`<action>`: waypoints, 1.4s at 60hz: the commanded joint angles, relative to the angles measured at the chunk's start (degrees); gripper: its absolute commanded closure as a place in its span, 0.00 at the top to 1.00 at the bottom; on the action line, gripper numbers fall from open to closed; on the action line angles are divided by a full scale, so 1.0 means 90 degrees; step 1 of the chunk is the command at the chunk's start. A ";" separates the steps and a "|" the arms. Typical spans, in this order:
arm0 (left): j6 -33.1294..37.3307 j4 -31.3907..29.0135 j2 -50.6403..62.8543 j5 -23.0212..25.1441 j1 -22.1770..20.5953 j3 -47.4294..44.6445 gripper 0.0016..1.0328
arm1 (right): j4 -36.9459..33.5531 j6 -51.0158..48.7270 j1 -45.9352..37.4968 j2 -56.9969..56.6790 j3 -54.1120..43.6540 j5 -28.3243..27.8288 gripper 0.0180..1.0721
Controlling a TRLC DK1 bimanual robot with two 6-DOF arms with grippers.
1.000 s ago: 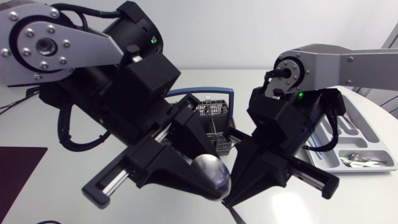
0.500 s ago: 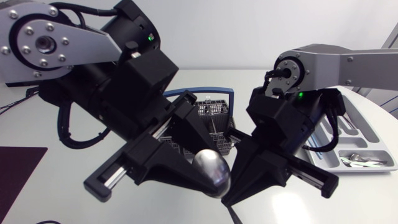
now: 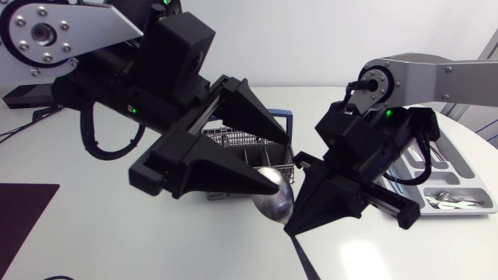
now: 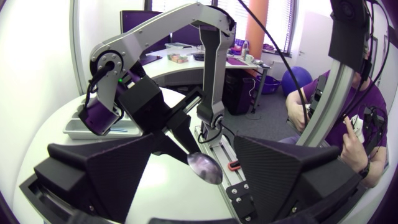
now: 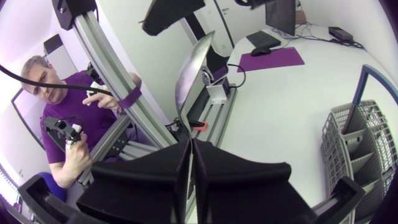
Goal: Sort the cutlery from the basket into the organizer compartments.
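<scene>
As the head camera looks down, my left arm [image 3: 93,47] comes in from ten o'clock and my right arm [image 3: 443,74] from three. My right jaws are closed on the spoon [image 3: 274,198], pinching its neck. The bowl sticks out toward eleven o'clock and the handle trails toward five, all lifted off the surface [image 3: 109,249]. My left jaws gape wide, with one of the fingers [image 3: 249,109] at twelve o'clock of the bowl. The other is at nine and just beside the bowl; whether it touches I cannot tell. The basket [image 3: 233,140] stands behind them, at eleven o'clock of the spoon. The organizer [image 3: 459,175] lies at three o'clock of my right jaws, with cutlery [image 3: 447,202] in the compartment on its six o'clock side.

From my left wrist, my fingers [image 4: 99,171] stand far apart and the spoon [image 4: 205,168] hangs in the gap between them, held from ahead by my right jaws. The organizer [image 4: 78,129] lies beyond, well apart.

From my right wrist, my fingers [image 5: 143,180] press together on the spoon [image 5: 188,74], whose bowl rises edge-on ahead of them. The basket [image 5: 357,146] stands on the surface beside them.
</scene>
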 commanded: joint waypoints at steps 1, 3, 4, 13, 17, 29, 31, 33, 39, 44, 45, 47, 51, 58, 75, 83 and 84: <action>-0.0402 0.0236 -0.0140 -0.0097 0.0095 -0.0037 0.94 | 0.0164 0.0305 -0.0221 0.0024 -0.0058 0.0043 0.06; -0.0499 0.0334 -0.0188 -0.0136 0.0124 -0.0076 0.95 | 0.0223 0.0324 -0.0309 0.0043 -0.0058 0.0082 0.06; -0.0558 0.0393 -0.0198 -0.0145 0.0134 -0.0096 0.95 | 0.0271 0.0363 -0.0358 0.0053 -0.0058 0.0082 0.06; -0.0861 0.0666 -0.0247 -0.0399 0.0202 -0.0194 0.95 | 0.0760 0.0735 -0.0778 0.0121 -0.0058 0.0219 0.06; -0.0958 0.0725 -0.0247 -0.0565 0.0212 -0.0203 0.95 | 0.1072 0.0988 -0.0954 0.0131 -0.0088 0.0346 0.06; -0.1496 0.1301 -0.0335 -0.1337 0.0300 -0.0438 0.95 | 0.2693 0.2414 -0.1530 0.0043 -0.0293 0.1000 0.06; -0.1535 0.1360 -0.0345 -0.1395 0.0320 -0.0487 0.95 | 0.2898 0.2570 -0.1637 0.0033 -0.0322 0.1088 0.06; -0.1544 0.1408 -0.0374 -0.1425 0.0368 -0.0535 0.95 | 0.3103 0.2727 -0.1755 0.0004 -0.0342 0.1156 0.06; -0.1603 0.1506 -0.0413 -0.1835 0.0368 -0.0643 0.95 | 0.3914 0.3420 -0.2009 -0.0074 -0.0478 0.1566 0.06; -0.1681 0.1662 -0.0472 -0.2157 0.0349 -0.0770 0.95 | 0.4627 0.3899 -0.2233 -0.0172 -0.0635 0.1947 0.06; -0.1701 0.1701 -0.0491 -0.2245 0.0320 -0.0799 0.95 | 0.4715 0.3957 -0.2292 -0.0181 -0.0644 0.1986 0.06; -0.1710 0.1740 -0.0559 -0.2284 0.0310 -0.0858 0.95 | 0.4822 0.4026 -0.2380 -0.0181 -0.0654 0.2074 0.06; -0.1749 0.1819 -0.0618 -0.2421 0.0300 -0.0926 0.95 | 0.5135 0.4201 -0.2507 -0.0191 -0.0722 0.2270 0.06; -0.1857 0.1906 -0.0667 -0.2577 0.0339 -0.0955 0.95 | 0.5809 0.4641 -0.2721 -0.0191 -0.0830 0.2690 0.06; -0.1896 0.2072 -0.0911 -0.3309 0.0281 -0.1190 0.95 | 0.7156 0.5715 -0.3366 -0.0172 -0.0693 0.3666 0.06; -0.1906 0.2092 -0.0999 -0.3407 0.0281 -0.1268 0.95 | 0.7644 0.6272 -0.3669 0.0043 -0.0459 0.4145 0.06; -0.1916 0.2092 -0.1018 -0.3407 0.0281 -0.1278 0.95 | 0.7703 0.6330 -0.3708 0.0082 -0.0420 0.4223 0.06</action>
